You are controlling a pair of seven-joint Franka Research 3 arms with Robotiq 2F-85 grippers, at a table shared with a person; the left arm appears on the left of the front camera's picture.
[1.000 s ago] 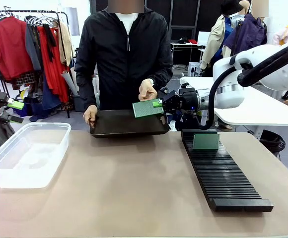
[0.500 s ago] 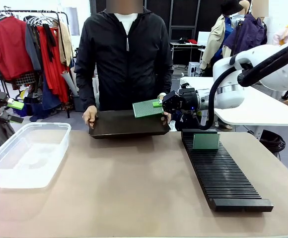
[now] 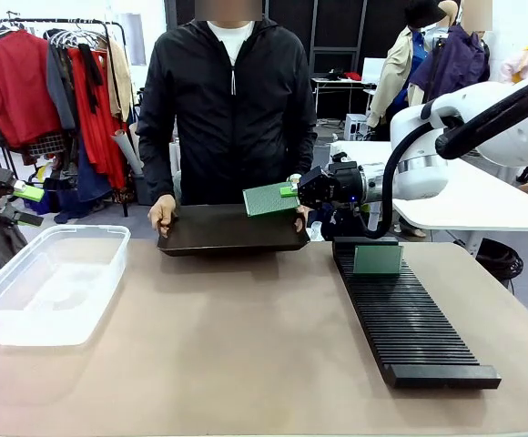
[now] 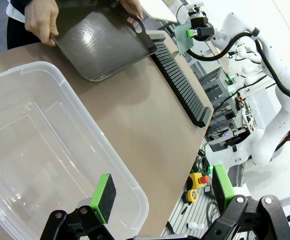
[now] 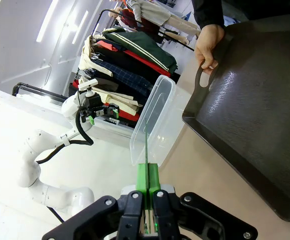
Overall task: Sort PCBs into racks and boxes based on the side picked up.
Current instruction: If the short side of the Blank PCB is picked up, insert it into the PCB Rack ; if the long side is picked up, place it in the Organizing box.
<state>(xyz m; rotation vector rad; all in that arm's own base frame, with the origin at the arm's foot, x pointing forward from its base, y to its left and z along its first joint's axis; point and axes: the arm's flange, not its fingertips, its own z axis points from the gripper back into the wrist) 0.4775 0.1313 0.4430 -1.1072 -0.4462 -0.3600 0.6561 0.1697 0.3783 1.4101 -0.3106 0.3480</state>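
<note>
A brown table [image 3: 246, 364] lies between the robot and a person, with clothes rails behind. The person grips a dark tray [image 3: 232, 229] by its ends at the far edge; 1 hand [image 3: 163, 214] is clenched on the left handle.

The right gripper [image 3: 289, 191] is clamped on 1 short edge of a PCB [image 3: 269, 198], which hangs above the tray's right end, tilted, speckled face toward the robot. The right wrist view shows it edge-on between the pads. The left gripper [image 4: 161, 180] hovers over the box [image 3: 50, 282] with its jaws spread and nothing between them.

The rack [image 3: 410, 309] lies just beside the tray, with 1 standing PCB [image 3: 378, 259] in a far slot.

The step looks like carrying the PCB to its place, though which place suits this face I cannot tell. If it is the rack:
- Lift clear of the tray rim before swinging across.
- Turn the PCB upright, parallel to the ribs.
- Pick a free slot near the standing PCB without knocking it.
- Lower straight down, and let go only once the bottom edge is seated.
</note>
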